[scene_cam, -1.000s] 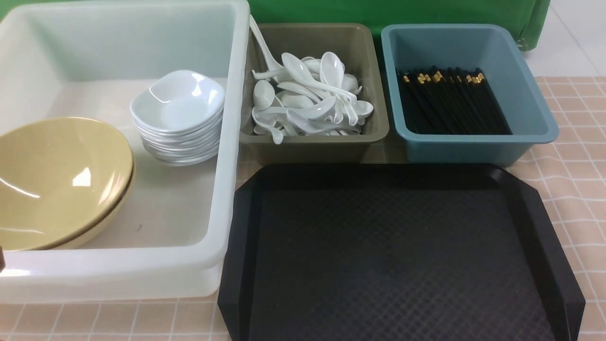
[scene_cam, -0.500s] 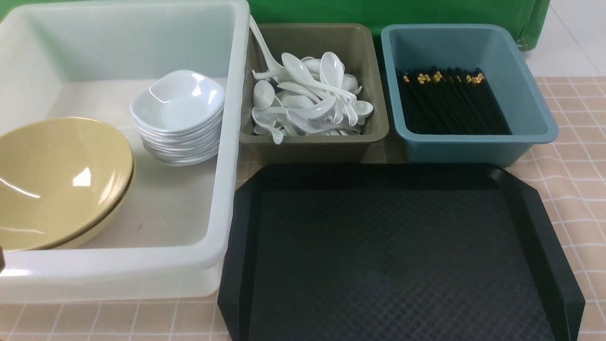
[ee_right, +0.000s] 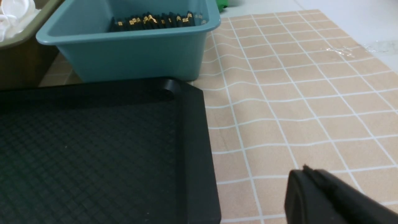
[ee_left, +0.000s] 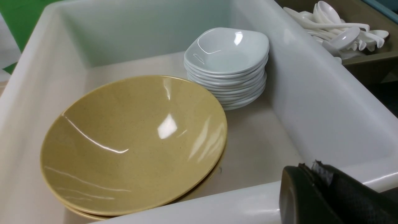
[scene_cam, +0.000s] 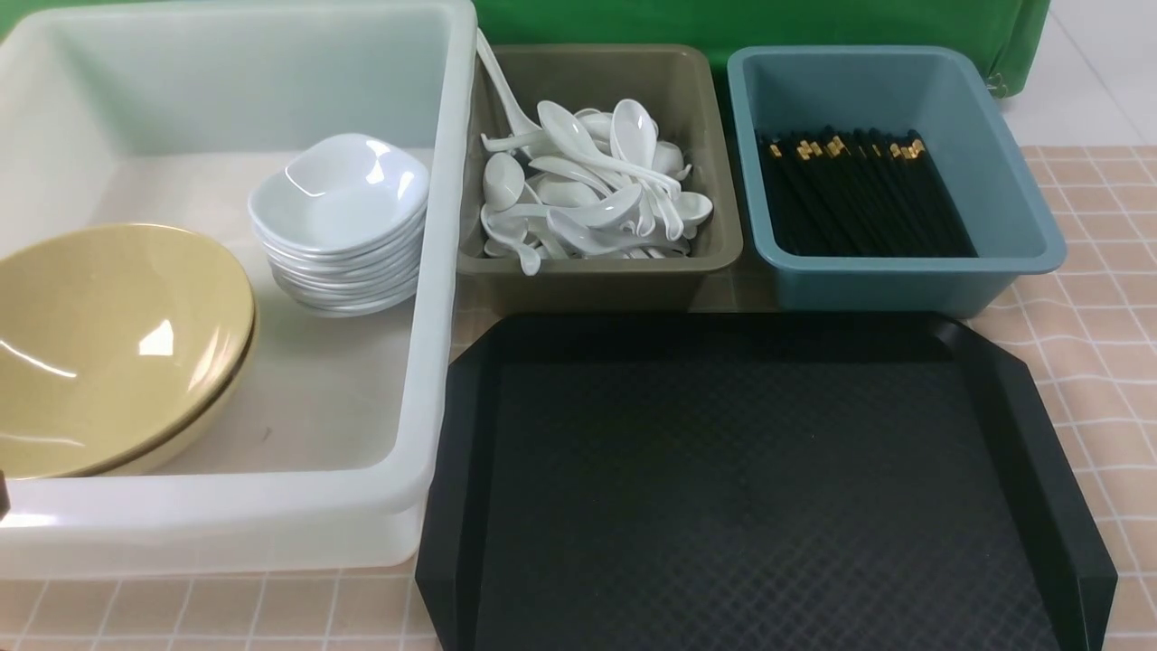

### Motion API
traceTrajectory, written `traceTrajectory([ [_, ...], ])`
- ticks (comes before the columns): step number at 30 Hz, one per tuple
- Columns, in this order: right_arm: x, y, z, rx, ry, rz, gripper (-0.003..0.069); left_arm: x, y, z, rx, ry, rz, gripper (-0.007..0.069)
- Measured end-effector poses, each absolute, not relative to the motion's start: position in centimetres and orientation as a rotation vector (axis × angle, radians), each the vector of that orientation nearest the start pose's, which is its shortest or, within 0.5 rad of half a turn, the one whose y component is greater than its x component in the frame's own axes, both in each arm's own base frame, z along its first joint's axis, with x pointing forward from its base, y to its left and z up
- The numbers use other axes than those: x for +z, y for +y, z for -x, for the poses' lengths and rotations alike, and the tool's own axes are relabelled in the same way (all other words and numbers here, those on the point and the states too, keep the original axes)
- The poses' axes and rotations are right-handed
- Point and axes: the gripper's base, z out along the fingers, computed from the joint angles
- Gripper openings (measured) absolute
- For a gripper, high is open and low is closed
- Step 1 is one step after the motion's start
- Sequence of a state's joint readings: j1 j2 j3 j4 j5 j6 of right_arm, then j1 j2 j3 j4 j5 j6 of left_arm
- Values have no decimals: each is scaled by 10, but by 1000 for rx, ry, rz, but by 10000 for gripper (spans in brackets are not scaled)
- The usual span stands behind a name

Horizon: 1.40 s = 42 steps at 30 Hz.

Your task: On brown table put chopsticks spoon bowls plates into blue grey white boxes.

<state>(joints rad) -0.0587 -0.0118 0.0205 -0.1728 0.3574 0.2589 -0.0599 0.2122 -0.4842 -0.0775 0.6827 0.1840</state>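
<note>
White tub [scene_cam: 434,271]: far-left part of bench; holds yellow bowls [scene_cam: 108,353] nested at near-left, stack of white plates [scene_cam: 339,226] toward far-right wall, bowls tilted, leaning on near wall.
Grey tub [scene_cam: 597,271]: far edge, mid-bench; heap of white soup spoons [scene_cam: 587,194], one handle propped over rim toward white tub.
Blue tub [scene_cam: 904,271]: far-right; black chopsticks [scene_cam: 859,199] lying parallel, gold bands at far end.
Black tray [scene_cam: 759,479]: near edge, centre-right, nothing on it.
Checked cloth [ee_right: 295,93]: bare at right side.
L gripper [ee_left: 329,196]: only a dark corner in wrist view, just over near rim of white tub; closed.
R gripper [ee_right: 329,199]: dark sliver over cloth beside tray's right edge; closed too, prob. holding nothing.
Progress: looks done, nothing loose on cloth or tray.
Risk 1: L arm retreating low could clip tub rim, jolt tilted bowls into plate stack.
Risk 2: propped spoon could slide out if grey tub nudged.
Risk 3: plate stack tall, glossy; a knock could topple it.
</note>
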Motion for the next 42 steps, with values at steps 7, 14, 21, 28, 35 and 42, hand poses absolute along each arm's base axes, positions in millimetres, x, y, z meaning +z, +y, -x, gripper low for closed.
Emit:
traceTrajectory([
  [7,175,-9,-52,-30,1835,-184,42,300,-7,-45,-2,1881,-208,1],
  [14,175,-9,-52,-30,1835,-184,47,294,-7,-47,-2,1886,-206,1],
  [21,175,-9,-52,-29,1834,-184,48,270,-5,-54,27,1592,-143,1],
  [28,175,-9,-52,-29,1834,-184,48,214,1,-55,48,1514,-6,1],
  [35,175,-9,-52,-29,1834,-184,48,179,0,-54,-9,1792,25,1],
  [42,175,-9,-52,-29,1834,-184,48,177,0,-54,-7,1806,20,1],
])
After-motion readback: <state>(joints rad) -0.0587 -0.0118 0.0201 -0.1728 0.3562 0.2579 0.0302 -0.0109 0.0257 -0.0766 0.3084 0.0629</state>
